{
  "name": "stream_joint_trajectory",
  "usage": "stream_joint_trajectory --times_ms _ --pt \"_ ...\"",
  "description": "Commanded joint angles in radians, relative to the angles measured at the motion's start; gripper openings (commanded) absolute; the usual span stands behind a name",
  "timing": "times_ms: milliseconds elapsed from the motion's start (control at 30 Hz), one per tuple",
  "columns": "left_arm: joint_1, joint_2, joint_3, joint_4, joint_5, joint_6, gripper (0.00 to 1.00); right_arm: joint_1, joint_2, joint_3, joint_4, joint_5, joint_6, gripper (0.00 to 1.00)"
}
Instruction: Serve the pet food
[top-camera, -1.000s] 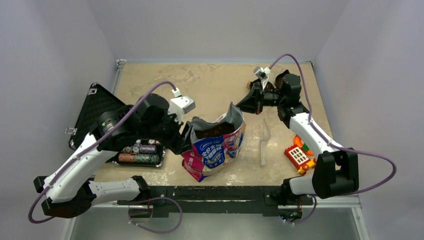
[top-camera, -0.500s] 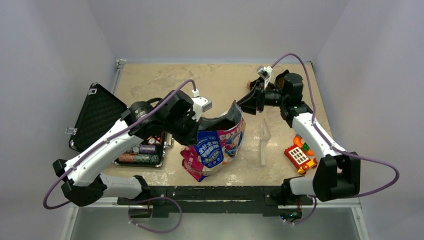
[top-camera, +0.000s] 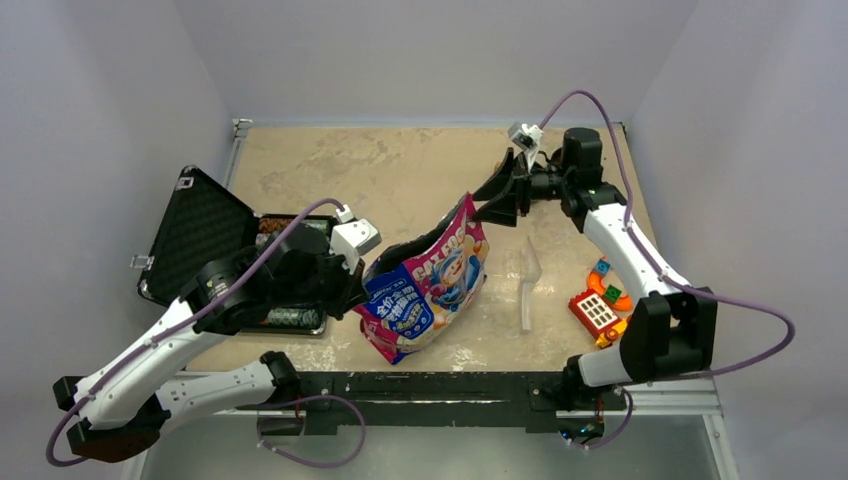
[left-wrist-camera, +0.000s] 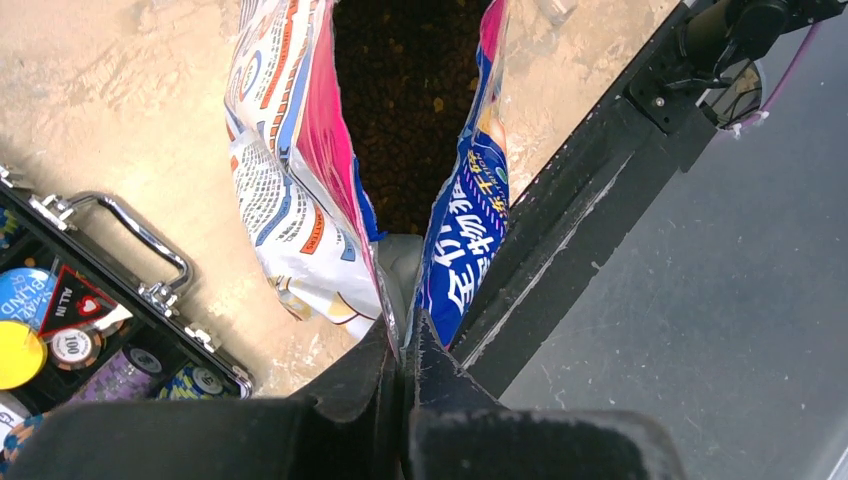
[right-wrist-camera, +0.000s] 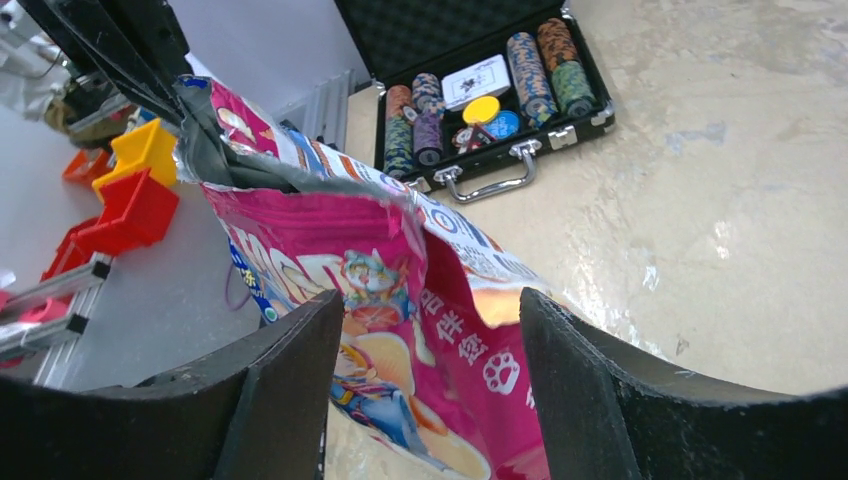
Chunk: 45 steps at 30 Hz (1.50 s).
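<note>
1. In the left wrist view you see brown kibble (left-wrist-camera: 410, 110) deep inside the open foil bag (left-wrist-camera: 290, 200). The top view gives you only the bag's printed face, tilted, at the middle of the table (top-camera: 400, 170).
2. Your left gripper (left-wrist-camera: 403, 345) is pinched tight on the bag's rim, with the arm reaching in low from the left.
3. Your right gripper (right-wrist-camera: 430, 310) is spread wide by the bag's upper corner. You cannot tell whether it touches.
4. The open chip case (top-camera: 200, 245) lies behind the left arm. A clear scoop (top-camera: 527, 280) and toy blocks (top-camera: 600, 308) lie right of the bag.
</note>
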Motion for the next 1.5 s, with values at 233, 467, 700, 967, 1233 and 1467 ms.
stream_joint_trajectory --times_ms 233,467,700,967,1233,1467 --pt "0.006 -0.038 -0.017 0.03 -0.003 0.08 0.0 0.154 0.092 0.158 -0.201 -0.098 -0.296 0.83" --pt "0.006 -0.067 -0.021 0.027 -0.058 0.057 0.0 0.17 0.097 0.152 -0.15 -0.115 -0.257 0.54" --pt "0.006 -0.084 -0.014 0.064 -0.151 0.054 0.0 0.077 -0.016 0.025 0.052 -0.037 -0.088 0.0" --pt "0.02 0.074 0.124 0.105 -0.487 0.002 0.0 -0.078 -0.398 -0.283 0.2 0.529 0.12 0.0" --pt "0.091 0.182 0.251 -0.015 -0.512 -0.017 0.0 -0.074 -0.689 -0.515 0.182 0.62 0.145 0.0" --pt "0.1 0.208 0.386 -0.343 -0.269 -0.131 0.2 0.045 -0.668 -0.459 0.087 0.628 0.057 0.0"
